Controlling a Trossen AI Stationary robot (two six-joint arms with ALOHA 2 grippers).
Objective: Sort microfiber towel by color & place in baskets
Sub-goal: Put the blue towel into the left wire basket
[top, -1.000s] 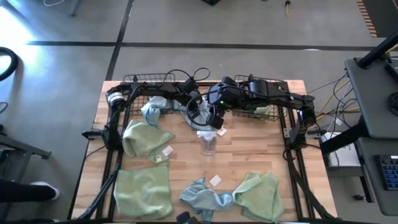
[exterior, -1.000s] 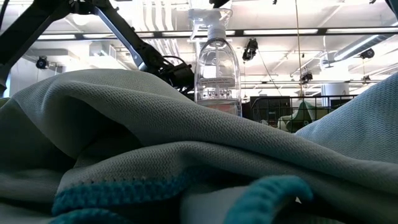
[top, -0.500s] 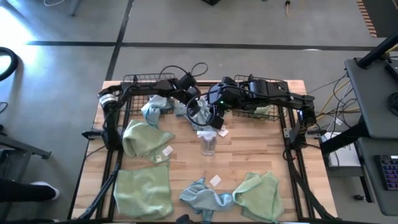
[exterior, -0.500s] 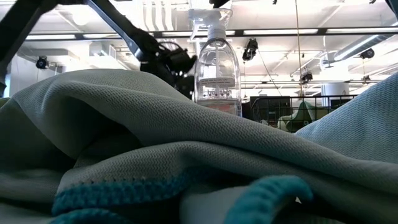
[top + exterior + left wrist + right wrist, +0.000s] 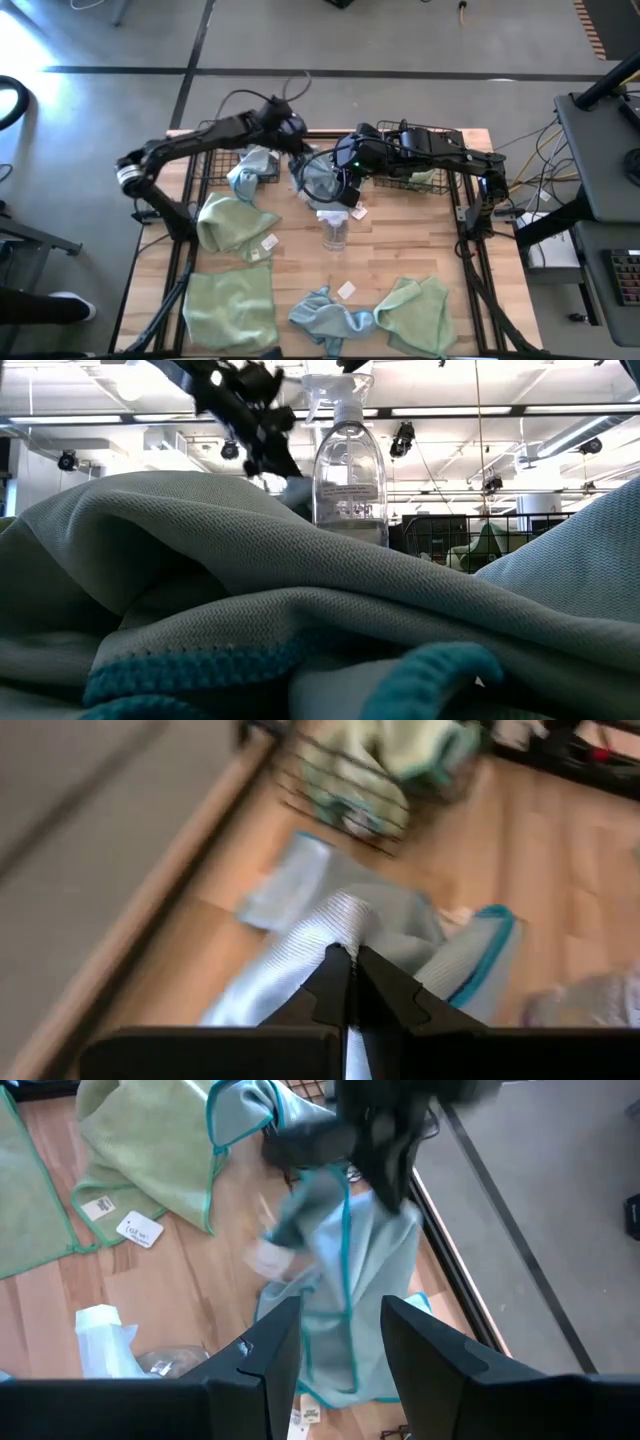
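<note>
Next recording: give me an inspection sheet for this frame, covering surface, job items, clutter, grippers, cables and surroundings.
Surface: wooden table, bare patches between cloths.
Job's things: light blue towel lifted mid-table; green towel and another green towel at left; blue towel and green towel at the near edge; another blue one over the left basket; right basket holds a green cloth.
Clutter: clear spray bottle at centre; loose white tags.
Grippers: left gripper shut on the light blue towel; right gripper open, right beside that towel.
Cables: black loops above the left arm; wires at the table's right side.
Surroundings: concrete floor; equipment at right.
</note>
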